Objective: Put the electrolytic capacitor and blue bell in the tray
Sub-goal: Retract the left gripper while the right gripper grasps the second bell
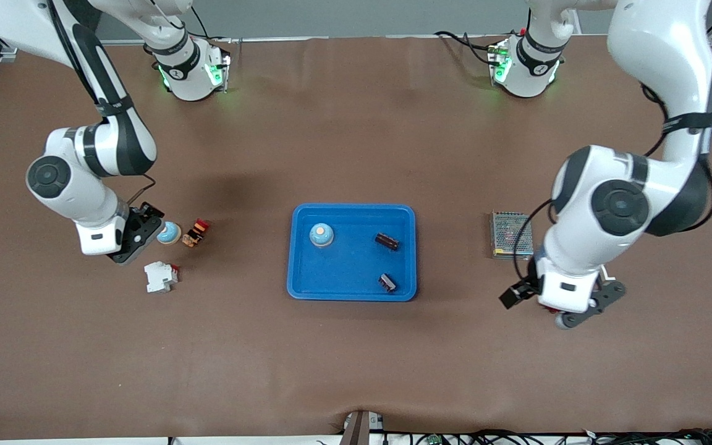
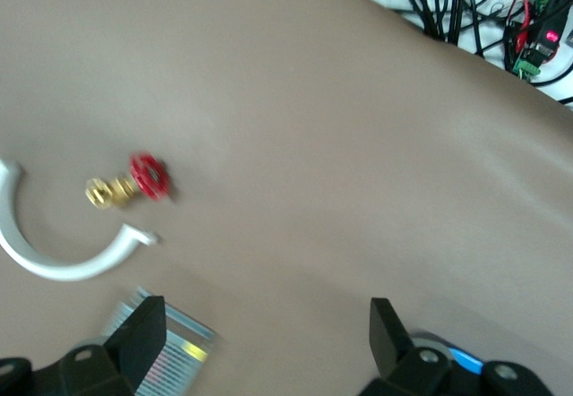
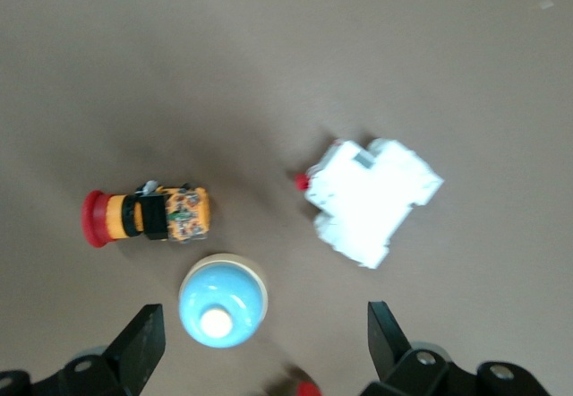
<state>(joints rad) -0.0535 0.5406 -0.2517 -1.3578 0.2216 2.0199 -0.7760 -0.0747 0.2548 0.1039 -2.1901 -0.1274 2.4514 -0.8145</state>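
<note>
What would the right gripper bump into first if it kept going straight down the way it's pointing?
Probably the blue bell on the table, which sits between the open fingers of the right gripper, though its height above the bell is unclear.

Both arms reach over the table, right end effector [image 3: 260,347] and left end effector [image 2: 264,342] spread wide (holding nothing).

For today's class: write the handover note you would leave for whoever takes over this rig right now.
Right gripper: open, low beside the blue bell on the table at the right arm's end; nothing held.
Left gripper: open, empty, well above the table near the metal mesh box.
In the tray: another blue bell and two dark capacitors.
Left: the outside bell into the tray.
</note>
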